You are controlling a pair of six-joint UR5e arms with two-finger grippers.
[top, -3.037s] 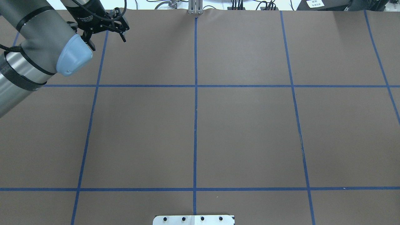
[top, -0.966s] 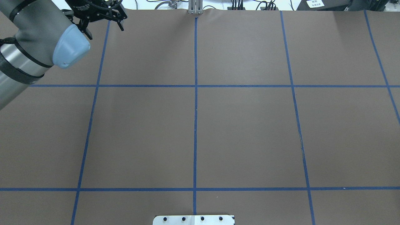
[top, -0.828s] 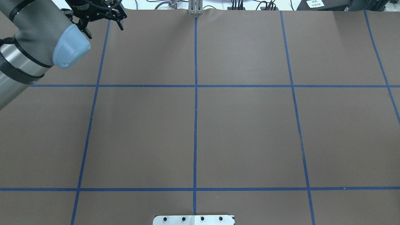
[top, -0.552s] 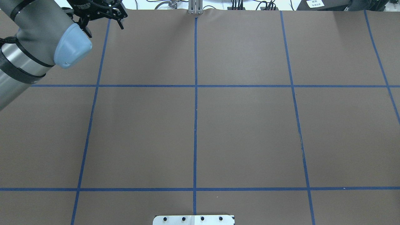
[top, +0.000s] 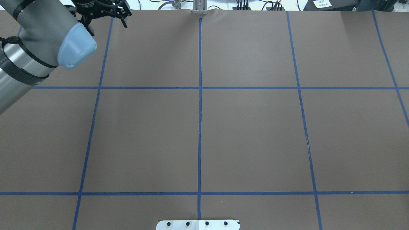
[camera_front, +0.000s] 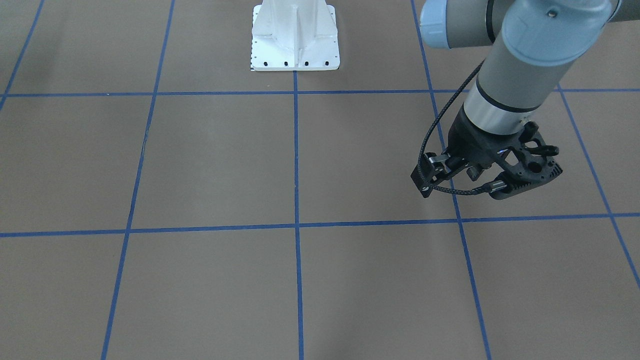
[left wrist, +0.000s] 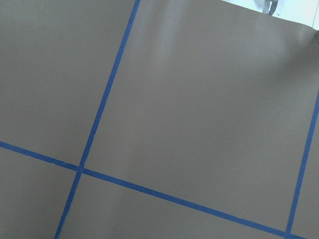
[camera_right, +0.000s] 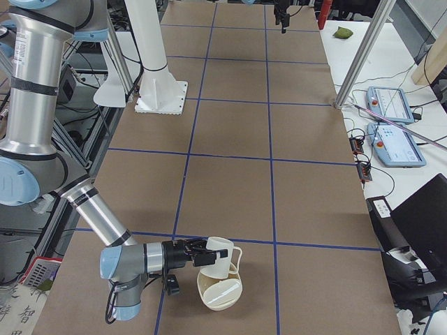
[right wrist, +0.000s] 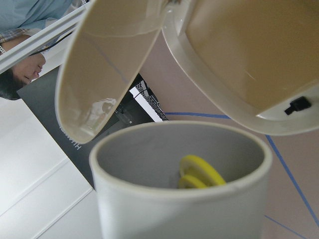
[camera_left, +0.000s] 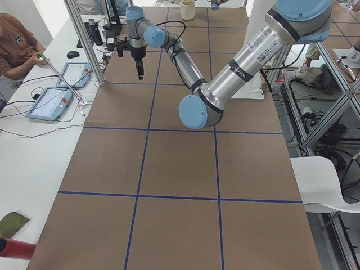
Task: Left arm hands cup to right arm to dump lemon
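Apparently my right gripper (camera_right: 204,257) carried the cup (camera_right: 222,251) at its tip, though I could not tell how its jaws stood; the lemon (right wrist: 198,174) lay inside it, and a cream bowl (camera_right: 234,296) stood close by. I judged that a slow further tilt, mouth kept over the bowl, suited best.

Robotics lab: tape-gridded table (top: 255,127), teach pendants (camera_left: 48,104), aluminium frame posts (camera_right: 363,52).

Cream cup (right wrist: 174,214), yellow lemon (right wrist: 200,174)

Cup (camera_right: 222,252), prob. in R claw (camera_right: 204,257)
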